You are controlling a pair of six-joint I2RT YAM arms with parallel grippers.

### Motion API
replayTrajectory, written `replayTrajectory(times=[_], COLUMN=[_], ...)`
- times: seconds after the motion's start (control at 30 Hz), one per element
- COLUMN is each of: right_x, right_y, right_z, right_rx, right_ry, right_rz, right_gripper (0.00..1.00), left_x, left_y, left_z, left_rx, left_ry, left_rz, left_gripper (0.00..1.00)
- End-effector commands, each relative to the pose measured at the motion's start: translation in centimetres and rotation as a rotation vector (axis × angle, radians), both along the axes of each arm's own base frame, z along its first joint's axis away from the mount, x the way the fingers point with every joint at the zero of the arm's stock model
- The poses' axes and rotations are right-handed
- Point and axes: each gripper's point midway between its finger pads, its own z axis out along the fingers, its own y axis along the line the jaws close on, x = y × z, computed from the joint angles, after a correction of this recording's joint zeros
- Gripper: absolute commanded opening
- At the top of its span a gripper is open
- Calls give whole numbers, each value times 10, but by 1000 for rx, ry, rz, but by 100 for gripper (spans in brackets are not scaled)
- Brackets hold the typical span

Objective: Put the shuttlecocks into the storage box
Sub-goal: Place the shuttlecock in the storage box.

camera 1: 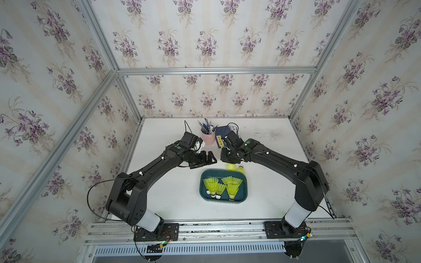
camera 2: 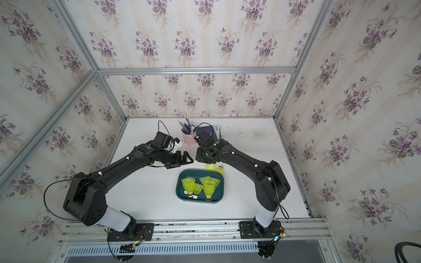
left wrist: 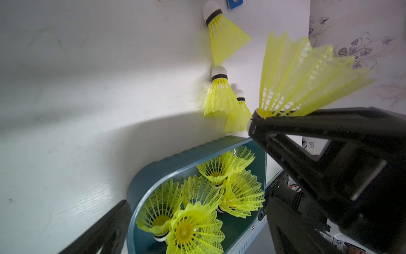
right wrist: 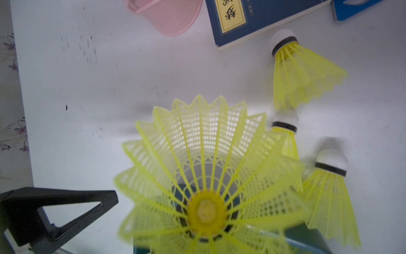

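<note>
Right claw [left wrist: 252,122] clamps a shuttlecock [right wrist: 206,167] by its cork end, above far rim of storage box [camera 1: 201,186]. Left claw [camera 1: 205,161] gapes wide, empty, just left of it. Six boxed shuttlecocks [camera 1: 231,185] inside; three loose shuttlecocks [right wrist: 303,72] on bench [camera 1: 164,182] beyond box's far right corner

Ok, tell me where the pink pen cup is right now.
In both top views the pink pen cup stands toward the back of the table, beyond the storage box, with the blue book close on its right.
</note>
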Motion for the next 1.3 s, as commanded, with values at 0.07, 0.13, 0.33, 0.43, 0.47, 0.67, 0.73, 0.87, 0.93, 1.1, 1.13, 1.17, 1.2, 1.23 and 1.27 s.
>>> replayTrajectory(times=[0.07, 0.13, 0.33, 0.43, 0.47, 0.67, 0.73, 0.87, 0.93, 1.1, 1.13, 1.17, 1.2, 1.23, 1.27], right_x=[-47, -63, -105, -121, -126, -145, -148, -150, -151, -155, -155, -155, -154, -154, -153], right_y=[-13, -16, -19, -19, -18, -10, -8, -4, -2, 3, 3, 3, 2, 1, 1], right_z=[0, 1, -4, -8, -10, -26, -30, -36, -38, -44, -45, -44, -43, -42, -41], right_rx=[-21, -17, -16, -15, -13, -6, -9, -17, -24, -33, -38, -40, -47, -52, -55], right_ry=[38, 47, 70, 78, 82, 100, 100, 104, 106, 116, 116, 113, 109, 103, 99], right_rz=[-20, -20, -14, -12, -10, 0, 0, 0, 7, 20, 19, 18, 14, 11, 10], right_gripper=[18, 18, 18, 18, 18, 19, 19, 19, 19, 19, 19, 19, 19, 19, 19], left_x=[-33, -47, -87, -103, -107, -127, -132, -140, -143, -145, -144, -145, -145, -145, -145], left_y=[6, 6, 7, 8, 9, 14, 14, 10, 8, 6, 5, 4, 3, 3, 2], left_z=[14, 17, 18, 20, 20, 12, 8, 3, 1, -6, -7, -7, -8, -8, -9], left_rx=[31, 37, 33, 30, 29, 22, 16, 16, 17, 28, 29, 28, 28, 29, 31], left_ry=[-22, -30, -53, -77, -82, -114, -117, -117, -118, -122, -125, -124, -124, -124, -123], left_rz=[-32, -54, -108, -120, -119, -100, -97, -108, -115, -111, -111, -112, -114, -117, -118], left_gripper=[100, 100, 100, 100, 100, 100, 100, 100, 100, 100, 100, 100, 100, 100, 100])
